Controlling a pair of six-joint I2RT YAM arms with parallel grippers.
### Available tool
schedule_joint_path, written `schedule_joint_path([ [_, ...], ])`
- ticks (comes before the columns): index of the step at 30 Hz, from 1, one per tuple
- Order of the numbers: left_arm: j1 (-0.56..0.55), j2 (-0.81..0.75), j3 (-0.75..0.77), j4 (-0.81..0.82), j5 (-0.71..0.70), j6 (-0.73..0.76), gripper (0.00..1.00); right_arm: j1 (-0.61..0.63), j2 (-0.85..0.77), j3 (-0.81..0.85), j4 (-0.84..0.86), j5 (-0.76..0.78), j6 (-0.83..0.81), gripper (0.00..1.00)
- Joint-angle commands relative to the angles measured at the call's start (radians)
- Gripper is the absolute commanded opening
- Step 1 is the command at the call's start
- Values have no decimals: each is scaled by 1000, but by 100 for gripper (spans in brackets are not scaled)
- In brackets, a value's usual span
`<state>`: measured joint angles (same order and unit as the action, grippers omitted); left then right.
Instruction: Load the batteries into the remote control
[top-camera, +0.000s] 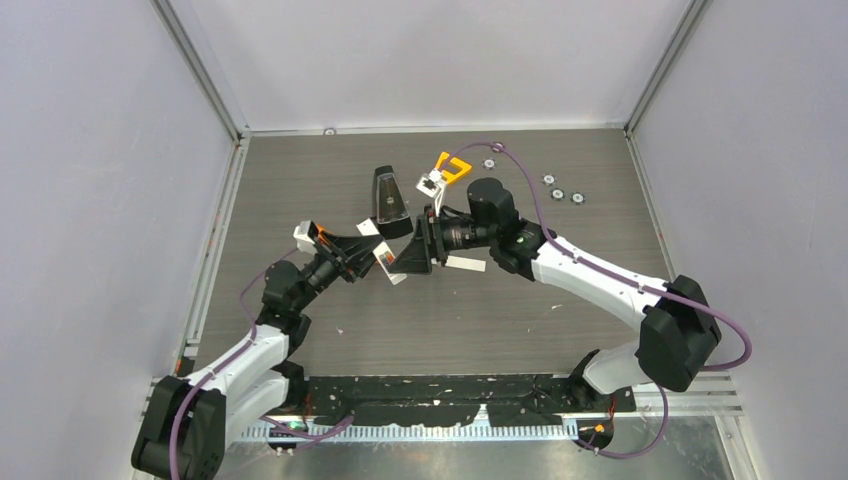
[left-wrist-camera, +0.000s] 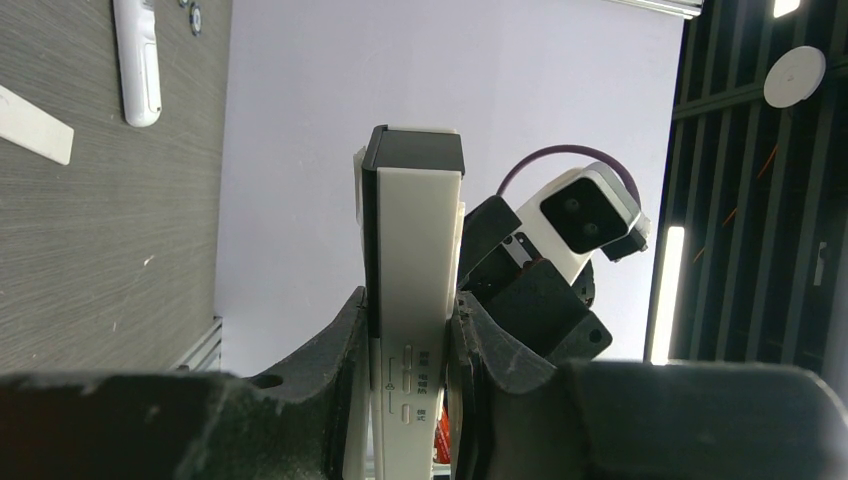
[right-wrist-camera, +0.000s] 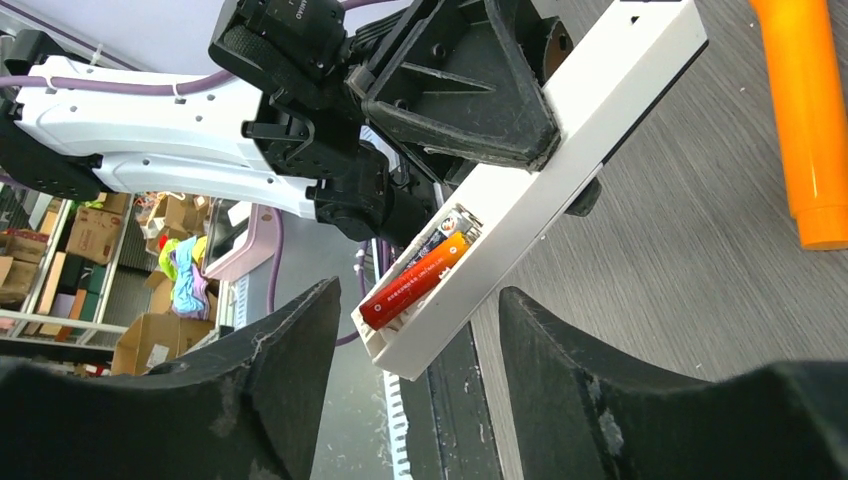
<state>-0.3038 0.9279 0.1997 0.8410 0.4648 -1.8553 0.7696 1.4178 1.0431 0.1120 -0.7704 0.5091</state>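
Dark grey wood-grain tabletop (top-camera: 330, 180) fills the floor of a pale-walled enclosure, and my two arms meet near its middle. My left gripper (left-wrist-camera: 410, 305) is clenched on a slim white plastic remote control with a black back (left-wrist-camera: 412, 250). Its fingers (left-wrist-camera: 340, 330) press the remote's two sides, and the body is lifted off the table.

From the right wrist camera I see that remote running diagonally across the view with its battery bay uncovered. An orange-red cylindrical battery (right-wrist-camera: 415, 282) lies lengthwise in the bay. A dark battery with printed lettering (right-wrist-camera: 437, 236) sits just beside it, on the side nearer the left arm. I cannot make out a third cell.

My right gripper (right-wrist-camera: 415, 310) is spread wide and grasps nothing. Its two black fingers (right-wrist-camera: 285, 360) frame the open end of the remote without touching it. In the overhead view the two grippers are almost nose to nose.

Elsewhere on the table:
- A second white remote (left-wrist-camera: 137, 60) lies flat near the far side.
- A thin white flat strip (left-wrist-camera: 30, 125) lies near it.
- A fat orange plastic cylinder (right-wrist-camera: 810, 120) lies well apart from the held remote.
- A black wedge-shaped block (top-camera: 390, 200) stands just beyond the left gripper.
- Small round silver discs (top-camera: 558, 193) are scattered toward the far right corner.
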Motion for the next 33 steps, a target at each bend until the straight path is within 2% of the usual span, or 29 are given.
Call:
schedule_joint_path([
  [1,-3,4,29,82,16,-5,0,-4,-27,7,56,-28,9,62],
  [7,-3,8,34,90,27,-5,0,-4,-8,17,54,-27,14,55],
  [33,-3,24,53,96,59,-1,0,-5,68,80,-10,27,16,51],
])
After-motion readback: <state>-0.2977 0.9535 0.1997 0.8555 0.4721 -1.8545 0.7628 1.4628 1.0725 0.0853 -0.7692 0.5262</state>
